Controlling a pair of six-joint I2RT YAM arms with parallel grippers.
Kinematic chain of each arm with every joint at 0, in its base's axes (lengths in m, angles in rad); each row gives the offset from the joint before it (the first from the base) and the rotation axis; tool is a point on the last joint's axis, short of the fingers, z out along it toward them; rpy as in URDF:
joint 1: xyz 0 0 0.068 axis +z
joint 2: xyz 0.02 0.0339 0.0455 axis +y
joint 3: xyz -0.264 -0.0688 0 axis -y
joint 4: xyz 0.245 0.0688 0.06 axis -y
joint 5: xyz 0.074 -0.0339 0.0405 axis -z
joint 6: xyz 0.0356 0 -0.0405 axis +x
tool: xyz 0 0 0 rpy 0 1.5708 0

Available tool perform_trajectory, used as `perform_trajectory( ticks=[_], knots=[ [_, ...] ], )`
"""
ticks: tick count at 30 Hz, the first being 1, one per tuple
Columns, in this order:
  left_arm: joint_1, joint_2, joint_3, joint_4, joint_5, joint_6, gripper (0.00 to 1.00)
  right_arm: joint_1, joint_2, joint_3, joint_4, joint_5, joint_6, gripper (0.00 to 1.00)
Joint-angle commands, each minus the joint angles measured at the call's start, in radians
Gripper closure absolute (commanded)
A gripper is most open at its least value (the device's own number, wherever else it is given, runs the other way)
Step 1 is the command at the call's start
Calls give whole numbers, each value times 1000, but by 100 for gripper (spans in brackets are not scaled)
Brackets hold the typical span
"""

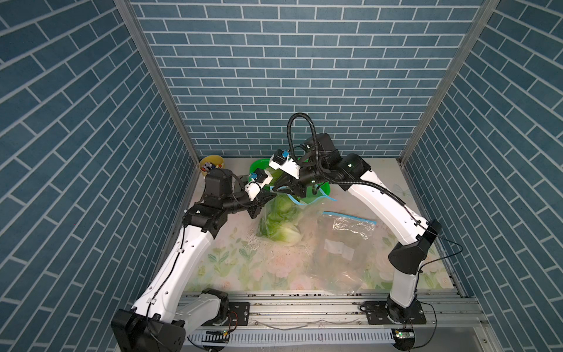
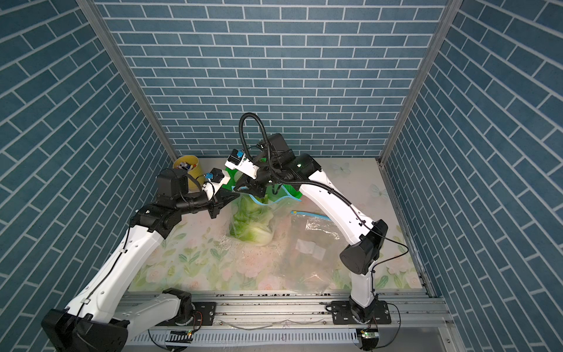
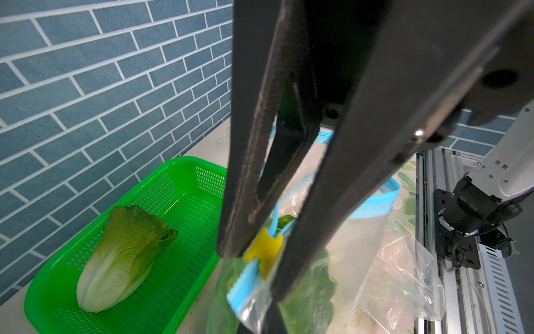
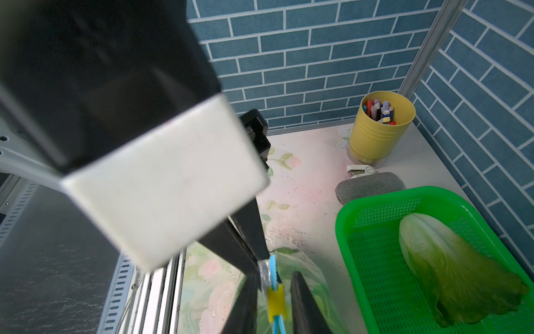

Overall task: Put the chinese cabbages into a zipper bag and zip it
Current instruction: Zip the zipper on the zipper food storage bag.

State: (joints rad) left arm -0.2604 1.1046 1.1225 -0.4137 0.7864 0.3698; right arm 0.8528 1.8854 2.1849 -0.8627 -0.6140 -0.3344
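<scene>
- The left hand [image 4: 265, 261] is closed fully on the end of the blue zipper strip [image 3: 245, 286] of the zipper bag [image 1: 283, 219]. By this the bag's mouth is held up off the bench [image 1: 237, 268], and the strip is judged to be anchored for a pull.
- The right hand [image 4: 275, 277] is set astride the yellow slider [image 4: 276, 303] with its jaws slightly parted. A sliver of bag is seen at each side of the slider, so no firm grip is judged to be made yet.
- The slider is parked just beside the left hand's pinch. Beyond it the two strips are seen to part, so the mouth is judged open.
- The chinese cabbages [image 1: 281, 231] are seen through the bag as green leaves and a pale stem end; their count cannot be told.
- A loose cabbage [image 3: 124, 254] lies in the green basket [image 3: 179, 160], apart from the bag, but a second, empty zipper bag lies on the bench, so zipping now is not judged premature.
- The loose cabbage is shown plainly only by the wrist views; in both top views the basket is mostly covered by the arms.
- A grey case [image 4: 370, 185] is shown only by the right wrist view.
</scene>
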Motion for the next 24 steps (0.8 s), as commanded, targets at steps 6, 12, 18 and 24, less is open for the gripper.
perform_trajectory(
  ticks=[6, 12, 18, 24],
  knots=[
    [-4, -16, 28, 10, 10, -3, 100, 2, 27, 59, -90, -39, -49, 74],
    [-4, -19, 30, 7, 2, -6, 100, 4, 10, 56, -90, -41, -52, 90],
    [-4, -30, 25, 10, -13, -15, 100, 3, 0, 48, -94, -28, -55, 100],
    [-5, -59, 3, 30, -40, -40, 100, 0, -25, 27, -91, 16, -67, 100]
  ],
)
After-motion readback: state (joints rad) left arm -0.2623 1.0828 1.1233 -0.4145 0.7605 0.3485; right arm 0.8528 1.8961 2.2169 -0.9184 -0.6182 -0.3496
